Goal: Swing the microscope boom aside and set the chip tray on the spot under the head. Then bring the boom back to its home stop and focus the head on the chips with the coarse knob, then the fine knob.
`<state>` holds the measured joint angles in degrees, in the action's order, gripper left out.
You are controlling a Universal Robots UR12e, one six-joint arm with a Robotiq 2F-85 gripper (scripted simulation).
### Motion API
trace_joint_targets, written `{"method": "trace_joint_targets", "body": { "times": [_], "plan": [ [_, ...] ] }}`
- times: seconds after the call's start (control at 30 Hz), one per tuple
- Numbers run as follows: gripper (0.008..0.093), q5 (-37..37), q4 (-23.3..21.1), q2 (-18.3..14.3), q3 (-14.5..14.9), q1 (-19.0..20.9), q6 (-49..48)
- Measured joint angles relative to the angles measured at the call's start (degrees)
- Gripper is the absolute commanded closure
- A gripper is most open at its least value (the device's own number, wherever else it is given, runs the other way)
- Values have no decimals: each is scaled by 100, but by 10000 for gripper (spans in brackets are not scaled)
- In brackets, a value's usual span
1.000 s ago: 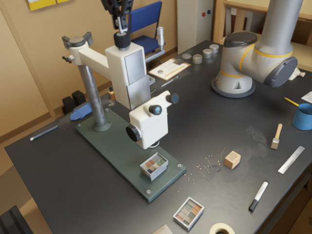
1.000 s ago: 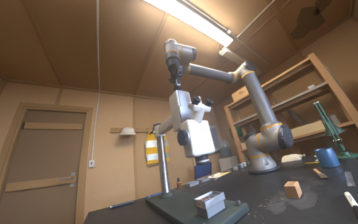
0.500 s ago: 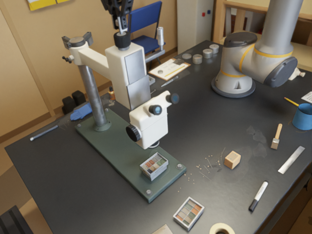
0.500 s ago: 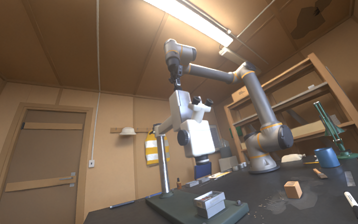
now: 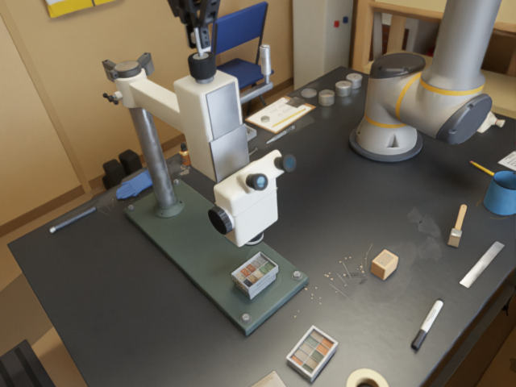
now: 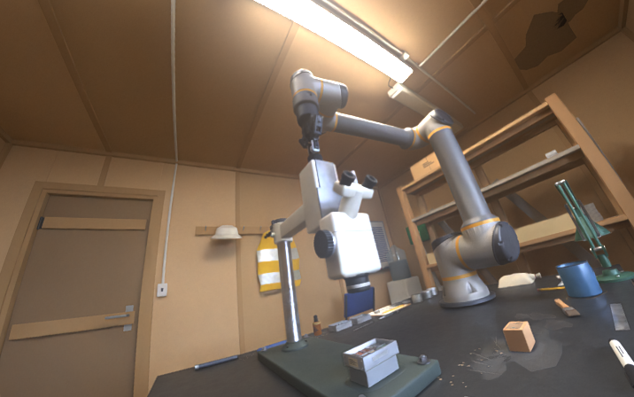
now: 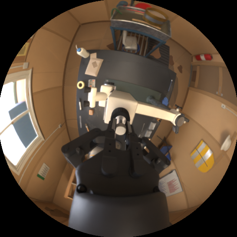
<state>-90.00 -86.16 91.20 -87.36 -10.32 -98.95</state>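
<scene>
The small white fine knob [image 5: 202,45] [image 7: 120,127] stands on top of the black coarse knob [image 5: 202,66] [image 7: 120,112], on the white column of the microscope. The boom [image 5: 155,98] reaches from the grey post [image 5: 153,160] to that column. The head [image 5: 248,204] [image 6: 351,246] hangs over the green base plate [image 5: 212,254]. The chip tray [image 5: 254,274] [image 6: 371,354] sits on a raised spot on the plate, under the head. My gripper [image 5: 202,41] [image 6: 313,152] [image 7: 120,127] comes straight down from above and is closed on the fine knob.
A second tray of chips [image 5: 311,352] lies on the table near the front edge. A wooden cube [image 5: 384,264], a brush [image 5: 457,226], a marker [image 5: 427,323], a steel ruler [image 5: 481,264] and a blue cup [image 5: 501,193] lie to the right. The arm's base [image 5: 387,137] stands behind.
</scene>
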Motion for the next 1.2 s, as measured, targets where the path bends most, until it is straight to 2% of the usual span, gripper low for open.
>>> {"method": "trace_joint_targets", "body": {
  "times": [0.6,1.2],
  "plan": [
    [934,0,0,0,0,0,676],
    [934,1,0,0,0,0,2082]
  ]
}}
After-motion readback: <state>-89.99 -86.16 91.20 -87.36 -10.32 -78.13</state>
